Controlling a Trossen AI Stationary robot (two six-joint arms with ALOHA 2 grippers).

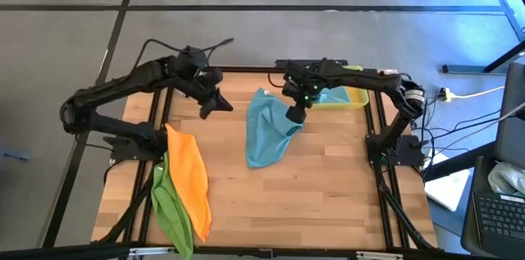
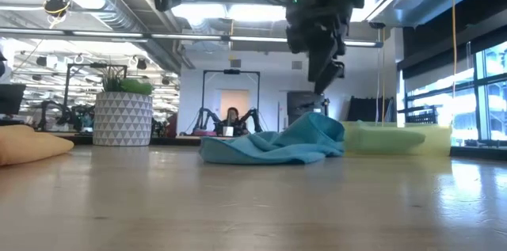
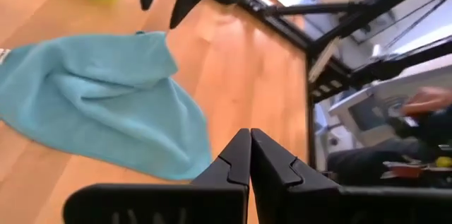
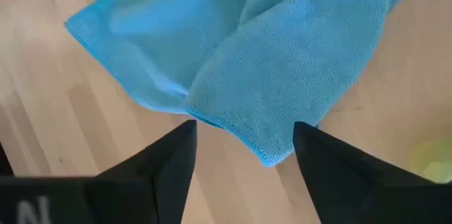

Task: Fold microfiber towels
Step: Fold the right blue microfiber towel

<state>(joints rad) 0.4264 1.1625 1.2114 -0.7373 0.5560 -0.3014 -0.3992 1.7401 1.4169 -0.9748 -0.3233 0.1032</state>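
Note:
A teal towel (image 1: 267, 133) lies crumpled on the wooden table's middle; it also shows in the low view (image 2: 273, 146) and the left wrist view (image 3: 99, 104). My right gripper (image 1: 295, 115) hangs open just above the towel's far right corner (image 4: 272, 150), its fingers on either side of the corner and clear of it (image 2: 323, 85). My left gripper (image 1: 220, 102) is shut and empty, in the air left of the towel (image 3: 249, 150). An orange towel (image 1: 187, 174) and a lime green towel (image 1: 171, 207) lie overlapping at the table's near left.
A yellow tray (image 1: 349, 96) (image 2: 396, 136) holding light blue cloth stands at the far right of the table, close behind my right gripper. Bare wood lies in the near middle and right of the table (image 1: 328, 194). A person sits in the room beyond the table (image 2: 232, 120).

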